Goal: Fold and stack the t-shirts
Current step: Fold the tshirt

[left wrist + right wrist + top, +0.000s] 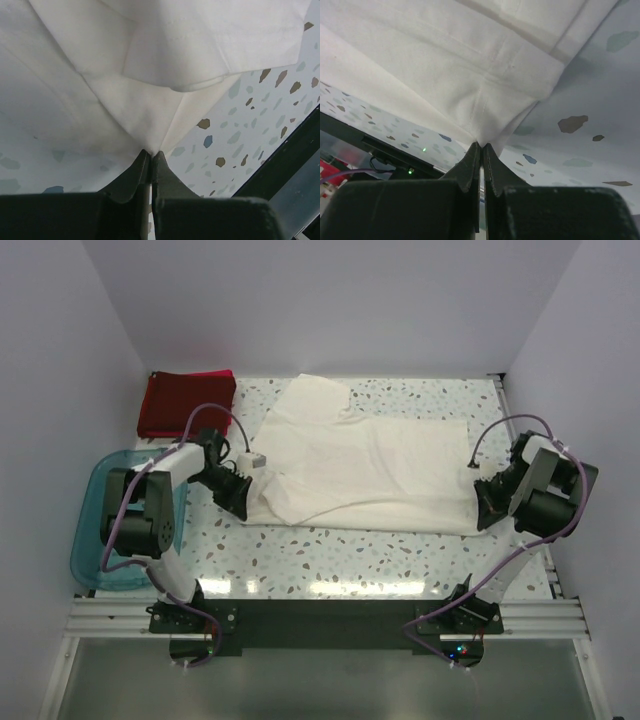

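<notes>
both left gripper [151, 153] and right gripper [481, 145] clamp opposite ends of the cream t-shirt [370, 470].

No readable writing anywhere.
The cream t-shirt [370, 465] shows plain cloth; so does the dark red t-shirt [185, 400] off its far left corner.
</notes>
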Controlling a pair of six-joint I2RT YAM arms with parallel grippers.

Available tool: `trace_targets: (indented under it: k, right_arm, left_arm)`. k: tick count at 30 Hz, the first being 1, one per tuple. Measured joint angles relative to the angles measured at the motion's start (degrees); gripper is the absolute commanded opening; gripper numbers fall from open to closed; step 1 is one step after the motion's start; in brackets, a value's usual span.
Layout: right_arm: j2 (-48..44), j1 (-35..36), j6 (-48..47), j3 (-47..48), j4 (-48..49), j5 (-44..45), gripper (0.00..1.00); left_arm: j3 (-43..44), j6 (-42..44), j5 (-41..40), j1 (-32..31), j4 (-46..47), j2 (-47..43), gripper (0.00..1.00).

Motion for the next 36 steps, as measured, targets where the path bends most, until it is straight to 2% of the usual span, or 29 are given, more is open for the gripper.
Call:
trace_targets:
  k: [4, 5, 6, 8, 9, 12, 15, 22, 25, 26, 30, 36]
  right_arm:
    - [0.0, 0.0, -0.3, -1.9, 1.6, 0.9, 0.01]
    - [0.0, 0.0, -0.4, -2.1, 1.9, 1.0, 0.03]
    - [0.0, 0.0, -0.4, -2.2, 2.0, 1.0, 0.12]
    - [0.0, 0.0, -0.5, -2.2, 2.2, 1.3, 0.21]
    - [0.0, 0.0, -0.8, -2.2, 2.3, 1.7, 0.28]
    - [0.0, 0.0, -1.6, -2.1, 2.0, 2.4, 0.33]
    - [-0.1, 0.0, -2.1, 0.3, 0.0, 2.1, 0.34]
    - [-3.8, 0.3, -2.4, 9.2, -3.4, -2.8, 0.32]
    - [-6.0, 1.6, -2.3, 10.4, -3.8, -4.6, 0.3]
    - [-6.5, 2.4, -2.2, 10.4, -3.8, -5.3, 0.29]
    - [-6.6, 5.8, -1.8, 10.1, -3.7, -6.5, 0.27]
    - [-6.6, 10.4, -0.6, 6.7, -2.4, -7.0, 0.25]
  left_arm:
    - [-3.3, 0.0, -0.8, 0.0, 1.8, 0.0, 0.13]
    - [-3.8, 0.0, -0.9, 0.0, 2.2, 0.0, 0.2]
    - [-4.2, 0.0, -1.1, 0.0, 2.5, 0.0, 0.24]
    - [-4.5, -0.1, -1.1, 0.1, 2.6, 0.0, 0.34]
    - [-4.5, -0.2, -0.9, 0.1, 2.4, -0.2, 0.35]
    - [-4.5, 0.1, -0.9, 0.1, 2.0, -0.9, 0.38]
    - [-4.2, 1.5, -0.9, 0.1, 1.9, -3.2, 0.46]
    - [1.8, 5.5, 1.5, -1.2, 2.6, -9.6, 0.49]
    - [1.7, 7.8, 1.4, -3.7, 4.6, -10.6, 0.55]
    - [1.3, 9.3, 1.4, -4.9, 5.3, -11.0, 0.59]
    - [-1.7, 19.1, 1.8, -9.2, 7.5, -14.0, 0.65]
    - [-8.7, 42.9, 4.2, -10.3, 9.1, -20.9, 0.69]
